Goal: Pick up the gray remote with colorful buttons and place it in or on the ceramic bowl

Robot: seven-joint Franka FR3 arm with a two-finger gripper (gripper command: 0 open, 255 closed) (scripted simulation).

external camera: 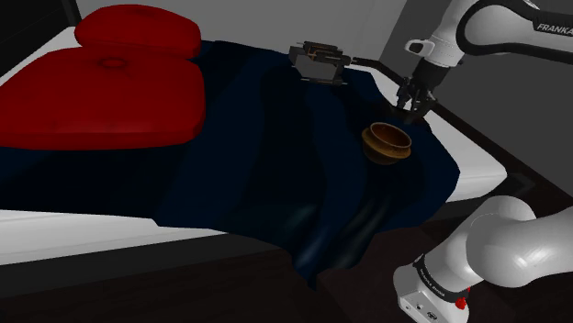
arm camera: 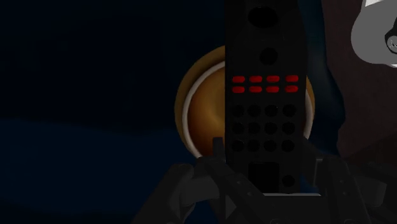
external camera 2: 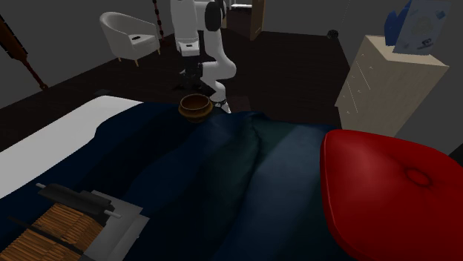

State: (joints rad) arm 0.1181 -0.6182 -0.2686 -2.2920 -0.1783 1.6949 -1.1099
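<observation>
A dark remote (arm camera: pixel 264 95) with two rows of red buttons is clasped between my gripper's (arm camera: pixel 267 162) black fingers and points away from the hand. Directly beyond it sits the brown bowl (arm camera: pixel 194 111) with a pale inner rim. In the shoulder view, my gripper (external camera: pixel 410 110) hangs just above the far right rim of the bowl (external camera: pixel 387 142), which rests on the dark blue blanket (external camera: pixel 275 156). The second exterior view puts the bowl (external camera 2: pixel 196 106) near the far edge of the bed, with my gripper (external camera 2: pixel 193 74) dark above it.
Two red pillows (external camera: pixel 101 87) lie at the shoulder view's left. A black-framed tray (external camera: pixel 319 60) with wooden slats stands on the bed's far side. White mattress edge (external camera: pixel 477 165) shows beside the bowl. An armchair (external camera 2: pixel 130 33) and a dresser (external camera 2: pixel 386 81) stand off the bed.
</observation>
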